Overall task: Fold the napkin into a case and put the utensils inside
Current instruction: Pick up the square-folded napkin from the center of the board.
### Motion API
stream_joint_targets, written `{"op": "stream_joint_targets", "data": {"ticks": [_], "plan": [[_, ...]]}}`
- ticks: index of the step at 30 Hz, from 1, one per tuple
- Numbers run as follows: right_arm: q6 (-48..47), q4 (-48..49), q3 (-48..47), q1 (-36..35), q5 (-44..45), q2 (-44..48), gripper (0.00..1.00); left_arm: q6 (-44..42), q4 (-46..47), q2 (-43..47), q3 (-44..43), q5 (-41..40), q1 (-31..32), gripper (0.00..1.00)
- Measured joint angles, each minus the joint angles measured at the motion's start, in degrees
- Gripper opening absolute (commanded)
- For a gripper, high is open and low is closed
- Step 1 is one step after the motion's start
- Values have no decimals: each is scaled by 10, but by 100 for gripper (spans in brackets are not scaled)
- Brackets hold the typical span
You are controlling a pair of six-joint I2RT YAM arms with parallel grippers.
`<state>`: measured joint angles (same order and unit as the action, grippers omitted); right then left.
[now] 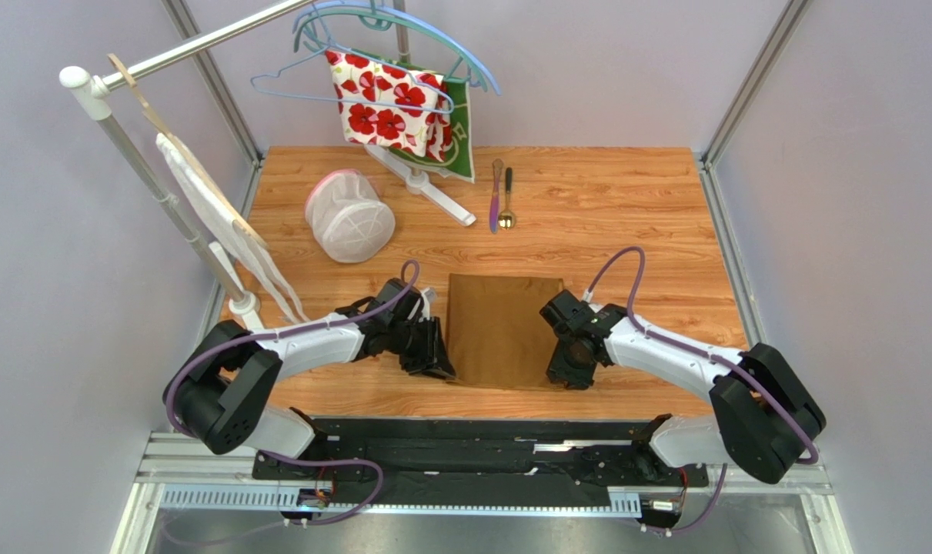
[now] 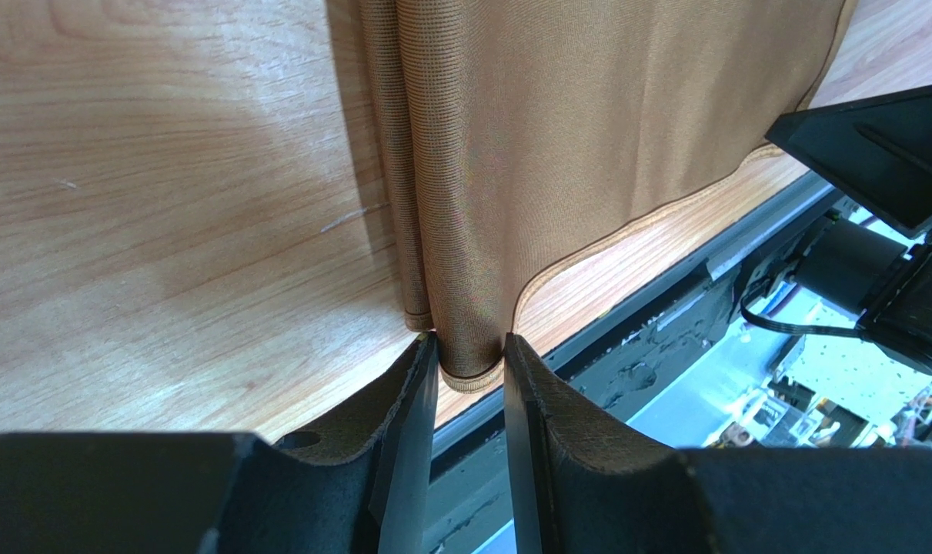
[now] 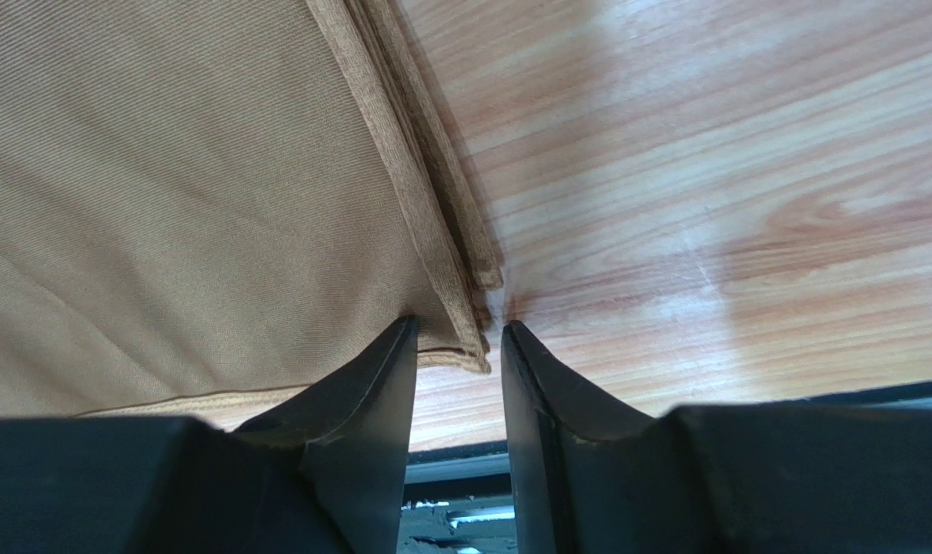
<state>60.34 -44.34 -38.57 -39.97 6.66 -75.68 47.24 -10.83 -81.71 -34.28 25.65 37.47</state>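
Observation:
The golden-brown napkin [image 1: 503,329] lies folded into a rectangle on the wooden table, between the two arms. My left gripper [image 1: 444,365] sits at its near left corner. In the left wrist view, that gripper [image 2: 470,346] straddles a raised fold of the napkin [image 2: 574,127], with cloth touching both fingers. My right gripper [image 1: 554,372] is at the near right corner. In the right wrist view, its jaws [image 3: 459,329] straddle the layered corner of the napkin [image 3: 181,173], with a gap left beside the right finger. The utensils, a purple-pink knife [image 1: 496,194] and a gold spoon [image 1: 507,196], lie side by side at the far middle.
A white mesh basket [image 1: 349,216] lies at the far left. Hangers hold a red-flowered cloth [image 1: 389,98] and a green cloth [image 1: 468,133] at the back. A white garment [image 1: 222,225] hangs from the rail on the left. The table's near edge and a black rail [image 1: 493,433] are just on the near side of the grippers.

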Motion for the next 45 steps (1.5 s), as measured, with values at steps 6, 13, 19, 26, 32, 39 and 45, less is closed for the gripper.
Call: {"op": "stream_joint_targets", "data": {"ticks": [6, 13, 19, 26, 32, 39, 45], "plan": [[14, 27, 15, -1, -6, -2, 23, 0, 0, 8, 3, 0, 0, 36], [22, 43, 20, -2, -9, 6, 6, -1, -4, 17, 3, -2, 0, 53], [23, 40, 22, -4, -8, 15, 8, 1, -9, 22, 3, -2, 0, 56], [22, 25, 26, -4, -7, 37, 8, 5, -10, 2, 3, -2, 10, 41], [22, 20, 26, -4, -7, 38, 6, 9, -9, -2, 3, -2, 18, 38], [22, 19, 26, -4, -8, 38, 0, 26, -4, -18, 3, 7, 21, 0], [14, -5, 22, -4, -9, 66, 0, 24, -38, 15, -13, -3, 22, 0]]}}
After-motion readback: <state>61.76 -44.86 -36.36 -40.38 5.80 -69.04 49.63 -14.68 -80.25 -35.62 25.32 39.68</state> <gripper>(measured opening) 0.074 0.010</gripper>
